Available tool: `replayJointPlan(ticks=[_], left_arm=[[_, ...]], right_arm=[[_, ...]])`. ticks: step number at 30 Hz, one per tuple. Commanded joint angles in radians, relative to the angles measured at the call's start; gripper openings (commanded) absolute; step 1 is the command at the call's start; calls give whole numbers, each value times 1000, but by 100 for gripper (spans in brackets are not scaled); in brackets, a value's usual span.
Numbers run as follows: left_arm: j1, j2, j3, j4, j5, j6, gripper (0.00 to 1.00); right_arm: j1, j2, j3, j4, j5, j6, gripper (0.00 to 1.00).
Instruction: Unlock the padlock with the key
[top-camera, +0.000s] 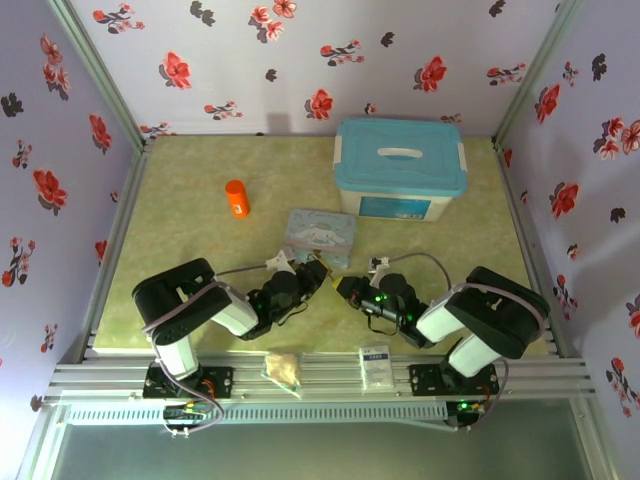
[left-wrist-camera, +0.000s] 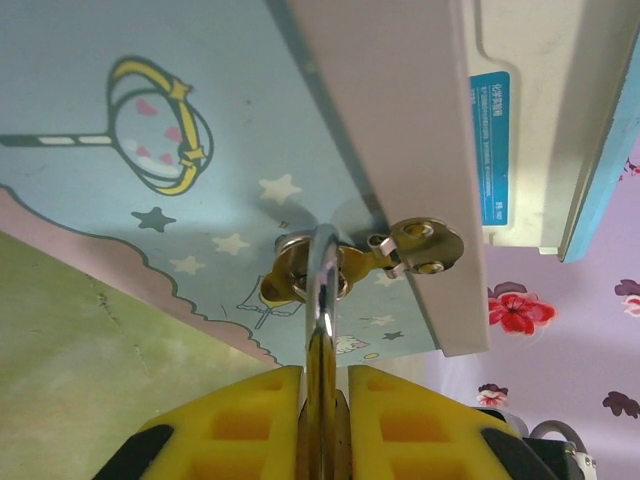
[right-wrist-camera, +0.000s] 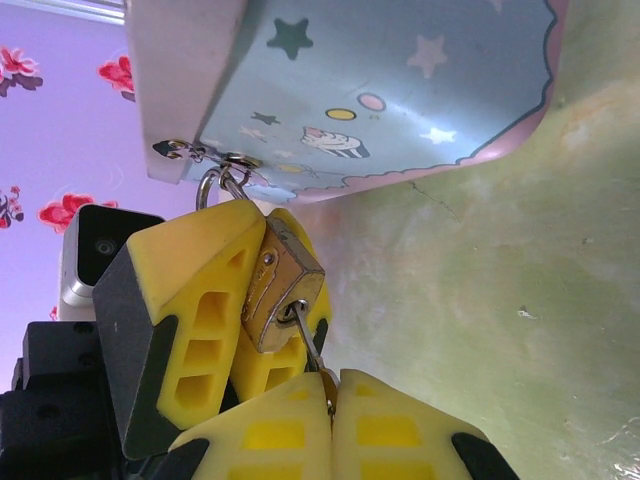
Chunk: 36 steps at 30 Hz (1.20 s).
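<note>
Left pincer (left-wrist-camera: 322, 385) is clamped on the padlock (right-wrist-camera: 285, 295), brass body squeezed between yellow fingers (right-wrist-camera: 190, 300), its shackle (left-wrist-camera: 322, 280) hooked through the hasp (left-wrist-camera: 420, 245) of the pale blue tin (left-wrist-camera: 150, 120) on the bench (top-camera: 190, 250). Moving right: the key (right-wrist-camera: 308, 340) sits in the padlock's base, and the right pincer (right-wrist-camera: 333, 420) is pinched tight on it. The two meet tip to tip just beside the tin's near edge.

Left arm (top-camera: 190, 300), right arm (top-camera: 485, 315): black joints, white links, grey cables; left tool (left-wrist-camera: 325, 385), right tool (right-wrist-camera: 332, 388), ribbed yellow fingers (right-wrist-camera: 270, 440).
</note>
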Motion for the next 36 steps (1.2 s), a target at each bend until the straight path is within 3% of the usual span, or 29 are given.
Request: replayJointPlan(ticks=[1,6,12,29,36], left_arm=[[-27,8,24,38,112,28,0],[-19,21,18,45,107,17,0],[-13,17,25,32,104,31,0],[14,23,37,-4,82,52,0],[0,7,45,-11,92,42,0]], right_arm=[[3,-10,19,117,67,1,0],[3,2,-2,107,81,16,0],[4,65,-42,222,94,56,0],[24,96,-50,223,119,53,0],[26,116,22,223,83,37,0]])
